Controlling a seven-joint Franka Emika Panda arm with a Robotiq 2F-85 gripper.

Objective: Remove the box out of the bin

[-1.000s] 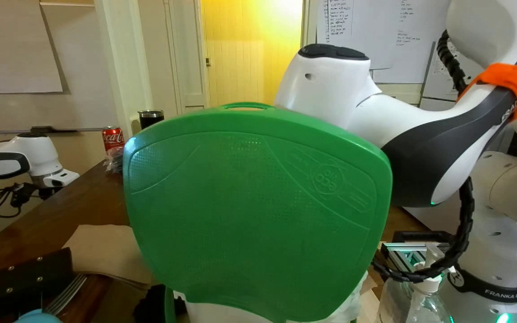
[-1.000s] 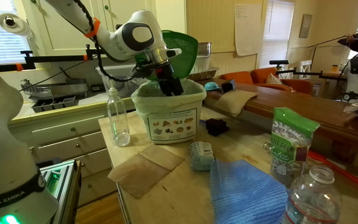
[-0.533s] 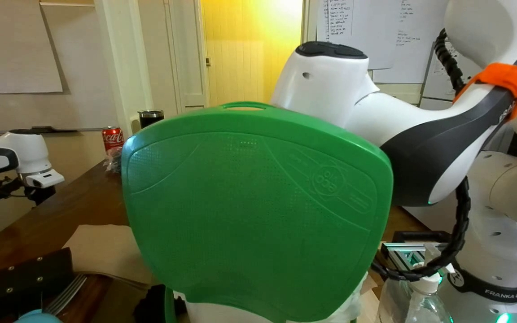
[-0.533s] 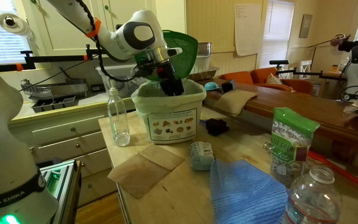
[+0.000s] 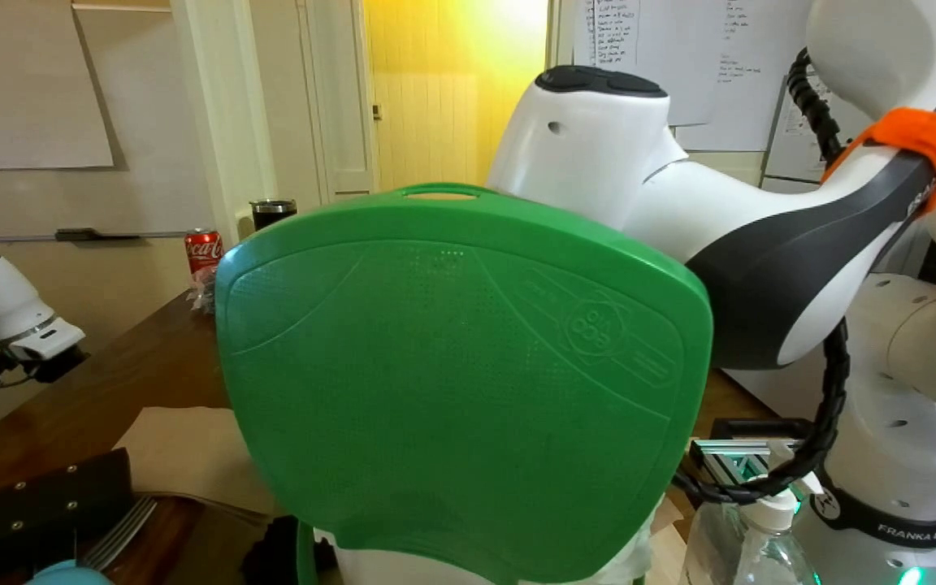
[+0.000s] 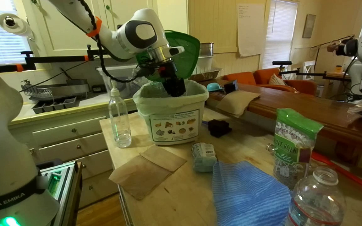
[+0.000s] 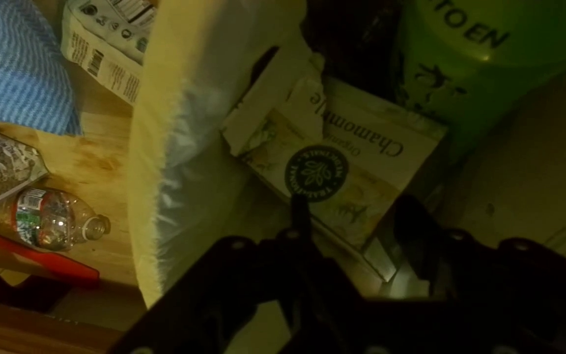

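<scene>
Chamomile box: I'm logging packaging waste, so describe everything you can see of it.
The box looks like thin printed card, pale with a floral picture, a round dark emblem and lettering upside down in the wrist view. Its upper-left end there looks torn, with a ragged flap. It lies slantwise inside the lined bin, beside a green container. The gripper, open, is at its lower part; contact with either is unclear.
</scene>
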